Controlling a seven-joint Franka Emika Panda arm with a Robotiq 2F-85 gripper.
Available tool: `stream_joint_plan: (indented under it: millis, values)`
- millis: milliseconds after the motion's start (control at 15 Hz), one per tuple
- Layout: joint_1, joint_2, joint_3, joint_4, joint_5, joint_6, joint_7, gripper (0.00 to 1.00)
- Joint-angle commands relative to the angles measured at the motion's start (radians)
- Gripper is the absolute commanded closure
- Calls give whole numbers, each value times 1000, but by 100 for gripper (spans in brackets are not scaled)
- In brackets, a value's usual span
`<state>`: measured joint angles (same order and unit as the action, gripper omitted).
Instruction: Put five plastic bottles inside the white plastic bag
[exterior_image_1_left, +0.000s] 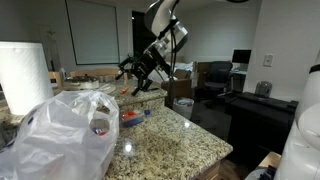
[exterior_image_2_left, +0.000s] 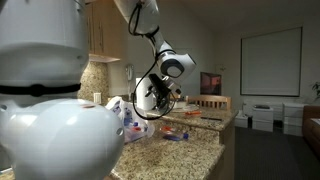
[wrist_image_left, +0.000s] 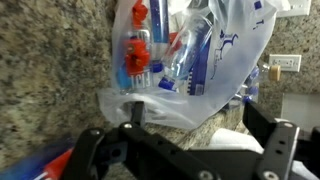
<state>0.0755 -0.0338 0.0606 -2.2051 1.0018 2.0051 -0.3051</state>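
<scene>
The white plastic bag (wrist_image_left: 215, 60) lies on the granite counter and fills the upper part of the wrist view. Through its thin skin I see plastic bottles with blue caps, one with red objects by it and another (wrist_image_left: 190, 55) beside it. My gripper (wrist_image_left: 200, 120) hovers over the counter beside the bag, open, with nothing between its black fingers (wrist_image_left: 135, 112). In both exterior views the gripper (exterior_image_1_left: 140, 77) (exterior_image_2_left: 155, 100) hangs over the counter behind the bag (exterior_image_1_left: 65, 135) (exterior_image_2_left: 118, 110). More bottles (exterior_image_1_left: 130, 118) (exterior_image_2_left: 175, 133) lie on the counter.
A white paper towel roll (exterior_image_1_left: 22, 75) stands behind the bag. The granite counter (exterior_image_1_left: 175, 140) ends in an edge near the bag. A wall socket (wrist_image_left: 285, 65) shows beyond the bag. Chairs and desks (exterior_image_1_left: 215, 80) stand further back.
</scene>
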Motion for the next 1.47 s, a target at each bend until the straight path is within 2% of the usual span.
stream_joint_plan:
  millis: [0, 200, 400, 467, 867, 933, 1133, 1267, 1400]
  values:
    - [-73, -168, -73, -212, 57, 33, -7, 0]
    - [-131, -209, -133, -290, 54, 56, 29, 0]
    - [-164, -203, -161, -315, 51, 53, 103, 0]
    - [-167, -209, -154, -322, 33, 68, 153, 0]
    - [-109, -201, 1, -337, -20, 410, 541, 0]
    - [-117, -179, -51, -312, 8, 324, 423, 0]
    - [-92, -180, -7, -315, -3, 394, 512, 0]
    - [-90, -163, -7, -313, 9, 418, 508, 0]
    - [-83, -114, -18, -272, 38, 382, 480, 0]
